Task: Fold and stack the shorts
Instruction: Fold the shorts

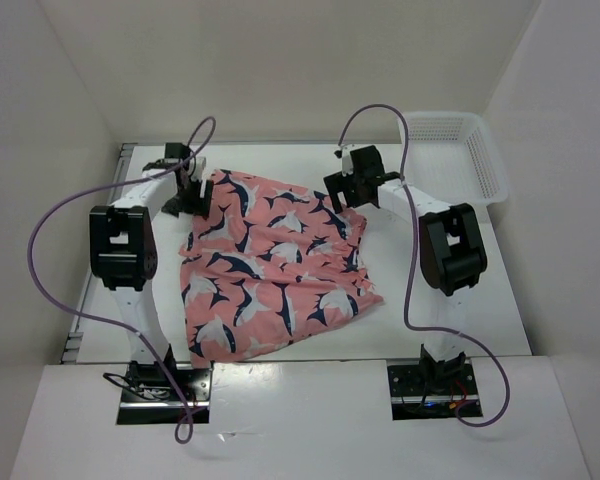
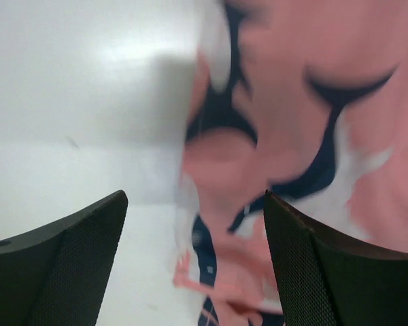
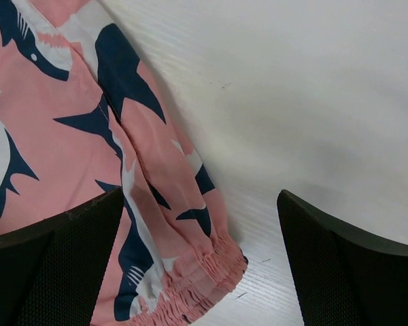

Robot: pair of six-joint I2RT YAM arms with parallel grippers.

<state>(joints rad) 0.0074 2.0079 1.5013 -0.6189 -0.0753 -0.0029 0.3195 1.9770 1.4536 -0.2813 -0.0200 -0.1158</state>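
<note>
The shorts lay spread out on the white surface between the two arms. They were mostly flat but rumpled, with soft creases running across them. The cloth was salmon pink, covered all over in navy-and-white shark-like shapes. Their far edge ran from one tool to the other, and the near edge reached towards the arm bases.

The left tool stood over the far left corner with its fingers spread wide. Blurred pink fabric lay between them, but nothing was pinched.

The right tool stood at the far right corner, also wide open and gripping nothing. Its wrist camera showed the gathered waistband bunched on the surface between its fingers.

A white mesh basket sat at the far right, well apart from the shorts.
</note>
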